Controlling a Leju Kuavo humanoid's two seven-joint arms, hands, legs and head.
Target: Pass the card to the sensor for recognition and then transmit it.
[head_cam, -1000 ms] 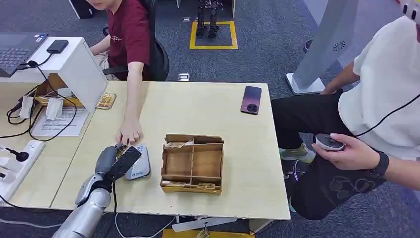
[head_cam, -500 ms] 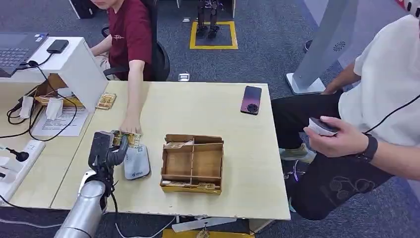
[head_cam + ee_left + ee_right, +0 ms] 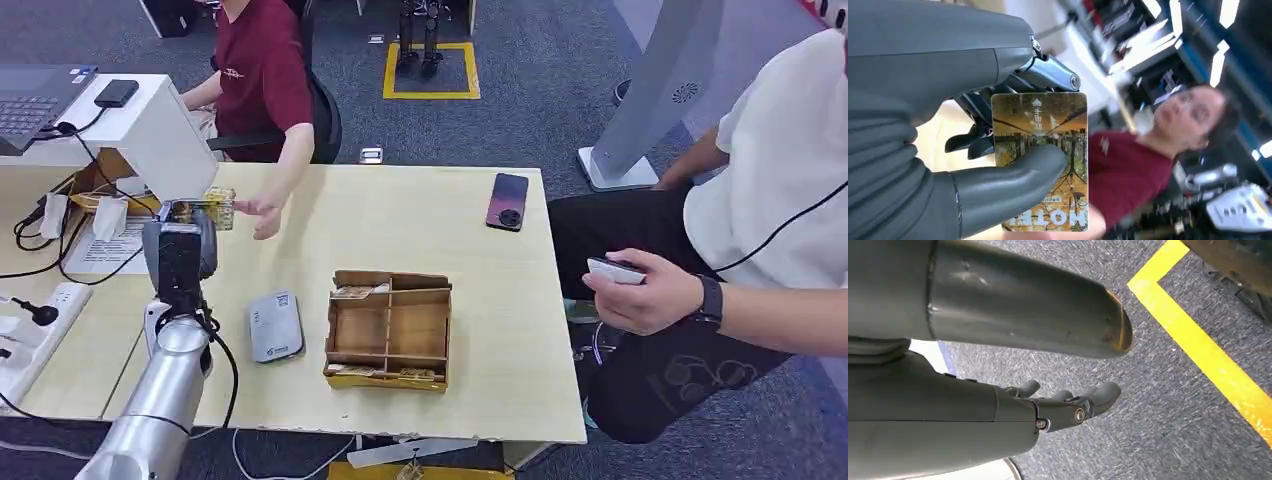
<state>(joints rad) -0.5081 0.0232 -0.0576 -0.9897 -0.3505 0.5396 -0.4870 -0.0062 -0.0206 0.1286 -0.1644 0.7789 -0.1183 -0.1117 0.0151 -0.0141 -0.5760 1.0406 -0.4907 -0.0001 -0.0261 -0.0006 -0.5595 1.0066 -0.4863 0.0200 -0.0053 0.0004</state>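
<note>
Head view, left hand: the left hand point(image 3: 180, 256) is raised above the left part of the table point(image 3: 400, 215), with its back toward the camera. It holds the card point(image 3: 200, 211), which sticks out at the top of the hand.
Head view, card: it is in the air, well apart from the sensor point(image 3: 276, 326), and near the person's hand point(image 3: 262, 212) that reaches over the table. The two do not touch.
Head view, sensor: a grey flat device lying on the table, just beside the left wall of the wooden box point(image 3: 388, 329).
Head view, others: a phone point(image 3: 508, 201) lies near the far right edge of the table. A second person sits at the right with a small device point(image 3: 616, 271) in the hand.
Left wrist view, left hand: the thumb point(image 3: 1013, 182) presses on the face of the card point(image 3: 1040, 160), and the dark fingers point(image 3: 975, 125) are behind it. The card is pinched between them, so the hand is closed on it.
Left wrist view, card: it has a yellow-brown picture and the word HOTEL at one end. Most of it stands free beyond the thumb.
Right wrist view, right hand: the right hand point(image 3: 1048, 400) hangs over grey carpet point(image 3: 1168, 400) with a yellow line point(image 3: 1208, 355). Its fingers are loosely bent, apart from the thumb, and hold nothing.
</note>
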